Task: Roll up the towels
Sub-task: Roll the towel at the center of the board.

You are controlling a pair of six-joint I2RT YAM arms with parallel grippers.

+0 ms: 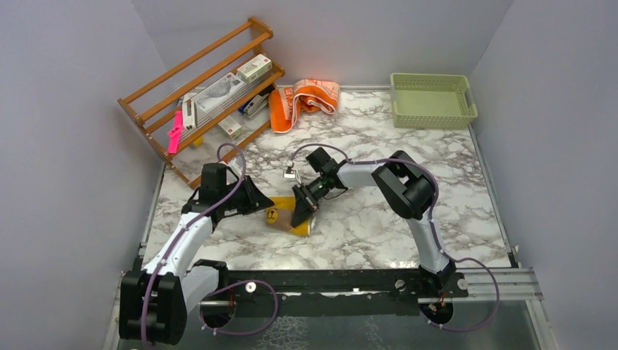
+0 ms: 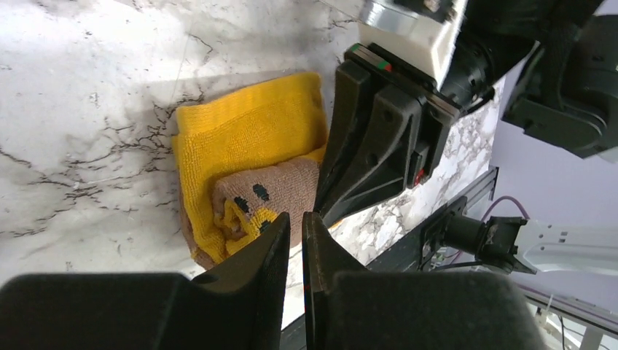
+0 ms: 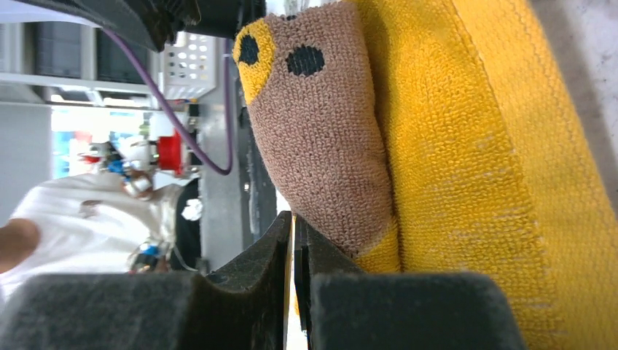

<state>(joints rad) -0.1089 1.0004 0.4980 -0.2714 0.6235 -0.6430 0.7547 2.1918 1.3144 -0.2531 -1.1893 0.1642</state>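
The mustard-yellow towel (image 1: 279, 219) lies partly rolled on the marble table, between my two grippers. Its brown patch with black dots (image 2: 273, 186) faces up on the roll. My left gripper (image 2: 295, 219) hovers at the roll's near end, its jaws open by a thin slit with towel, marble and the dark rail showing between them. My right gripper (image 1: 299, 217) points nearly sideways at the roll's other end. Its jaws are closed to a hairline, with a yellow sliver of towel (image 3: 474, 146) in it, and the roll presses against one finger. The orange and peach towel (image 1: 306, 100) lies crumpled at the back.
A tilted wooden rack (image 1: 204, 87) holding boxes stands at the back left, with a pink item (image 1: 175, 133) on its near end. A pale green basket (image 1: 432, 100) sits at the back right. The table's front rail (image 1: 328, 281) runs along the near edge.
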